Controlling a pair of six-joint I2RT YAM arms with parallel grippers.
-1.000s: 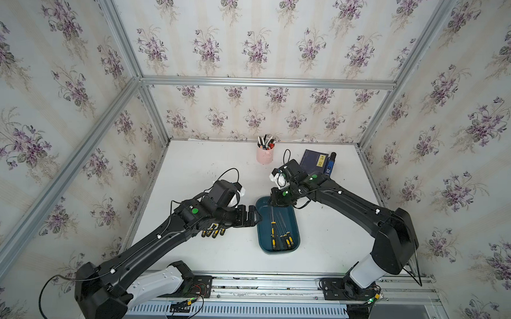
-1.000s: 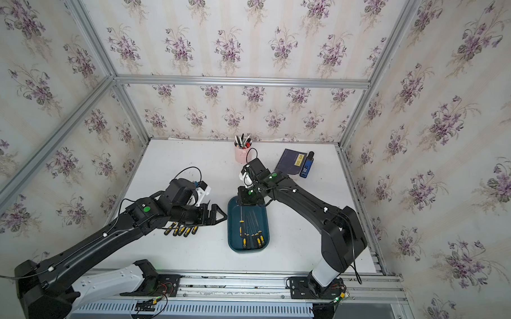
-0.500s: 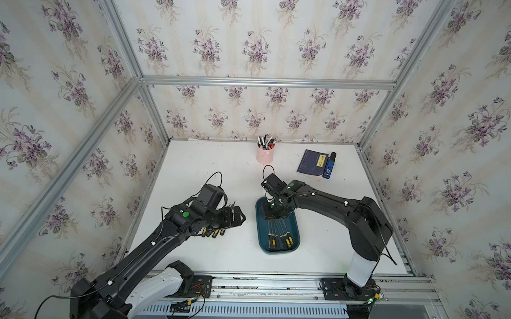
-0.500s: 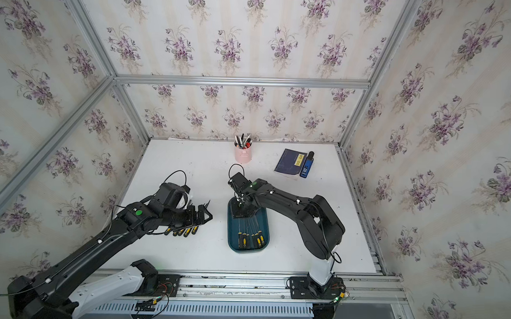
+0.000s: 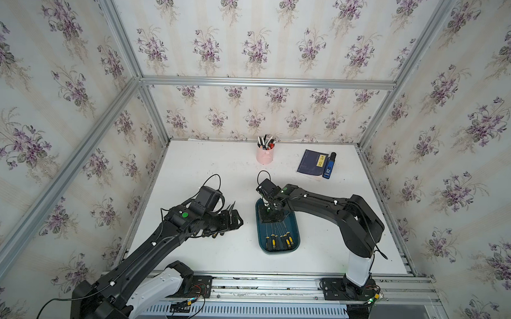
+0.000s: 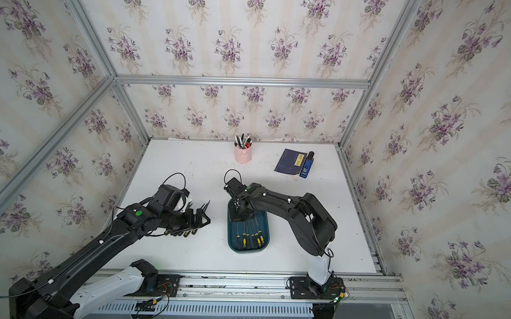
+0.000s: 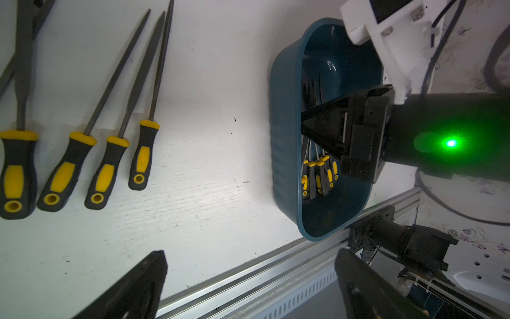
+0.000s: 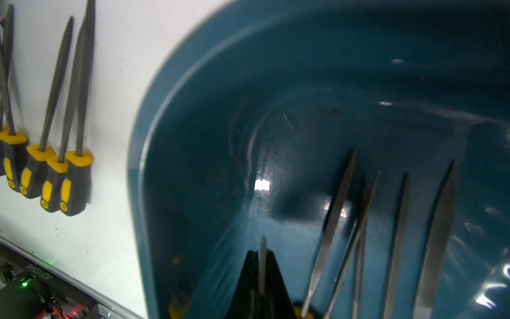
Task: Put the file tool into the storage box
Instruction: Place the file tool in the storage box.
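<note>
Right pincer (image 5: 271,214) (image 8: 260,256): lowered into the far end of the storage box (image 5: 277,251) (image 6: 246,250), tips close to the floor of the box. The jaws are pressed together. In the right wrist view the thin blade of a file tool (image 8: 262,248) is seen pinched between the tips and pointing out past them; its handle is hidden behind the pincer. Whether the blade touches the box floor cannot be told.

Stored files (image 5: 278,237) (image 8: 400,234): several lie flat in the box just beside the held one. Their blades are fanned out under and beside the right pincer. Their yellow-and-black handles are gathered at the near end, away from its tips.

Left pincer (image 5: 236,221) (image 7: 251,252): jaws spread as wide as they go, nothing between them. It is held above the white table (image 5: 204,170), apart from the box wall (image 7: 284,138), which lies to the side of it.

Loose files (image 7: 110,110) (image 6: 187,231): a row is laid side by side on the table beneath and just behind the left pincer, handles toward the arm's base, points away. None is touched by it. The exact count is hidden by the arm in both top views.

Well beyond the right pincer, near the back wall, a pink pen cup (image 5: 265,156) and a dark booklet (image 5: 311,165) are noted.
</note>
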